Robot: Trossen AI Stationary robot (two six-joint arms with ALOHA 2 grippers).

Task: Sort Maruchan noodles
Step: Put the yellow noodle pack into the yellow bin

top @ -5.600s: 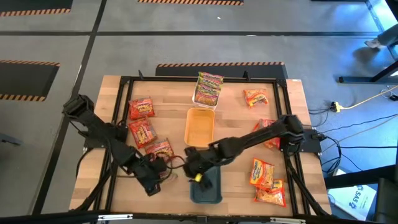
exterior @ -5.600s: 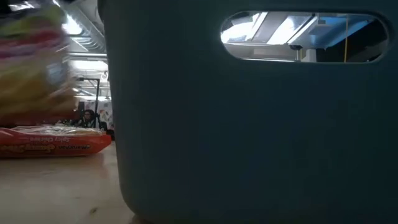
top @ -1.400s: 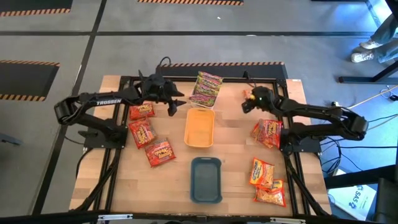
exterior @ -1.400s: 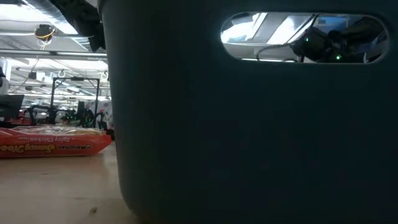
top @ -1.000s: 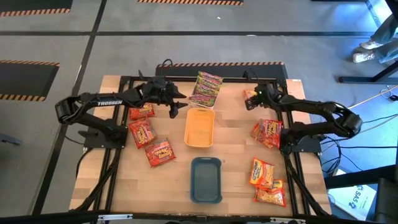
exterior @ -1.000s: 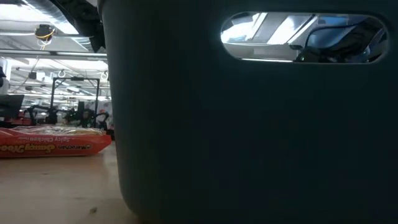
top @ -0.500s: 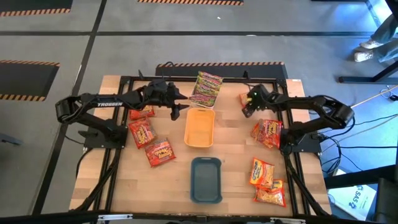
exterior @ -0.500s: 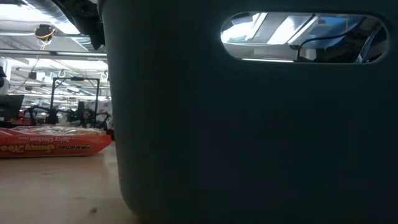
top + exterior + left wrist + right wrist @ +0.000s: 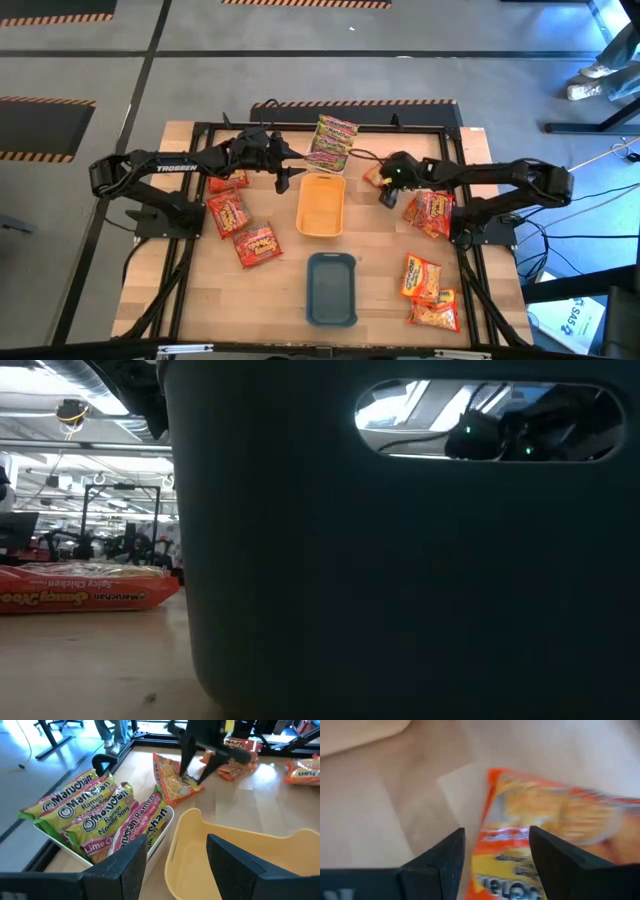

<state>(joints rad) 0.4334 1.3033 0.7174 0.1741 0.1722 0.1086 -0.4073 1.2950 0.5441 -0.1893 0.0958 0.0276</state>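
Observation:
My right gripper (image 9: 386,186) is part open over an orange Maruchan packet (image 9: 374,175), just right of the orange tray's (image 9: 322,205) far end. The left wrist view shows that gripper (image 9: 199,770) with the packet (image 9: 170,777) tilted beneath it. My left gripper (image 9: 290,175) is open over the orange tray's far left corner, beside the white tray (image 9: 313,160) of green-pink packets (image 9: 335,140), and touches nothing. Its fingers stand apart above the orange rim (image 9: 175,855). Three red packets (image 9: 228,210) lie flat at the table's left. Several orange packets (image 9: 430,212) lie at the right. My right gripper holds its two fingers apart over the orange packet, coming from above and slanting down. In the right wrist view the packet's printed face (image 9: 540,825) sits between the fingers. The packet is tilted; whether its lower edge (image 9: 181,797) touches the table I cannot tell.
The teal tray (image 9: 331,288) sits near the table's near edge and fills most of the low view (image 9: 400,560); a red packet (image 9: 85,588) shows left of it. Bare wood lies between the orange tray and the right-hand packets. A black frame edges the table.
My right gripper has travelled from near the teal tray toward the right and far side, to the right of the orange tray, and the orange packet has shifted off its resting place. My left gripper has moved from near the teal tray to the orange tray's far corner.

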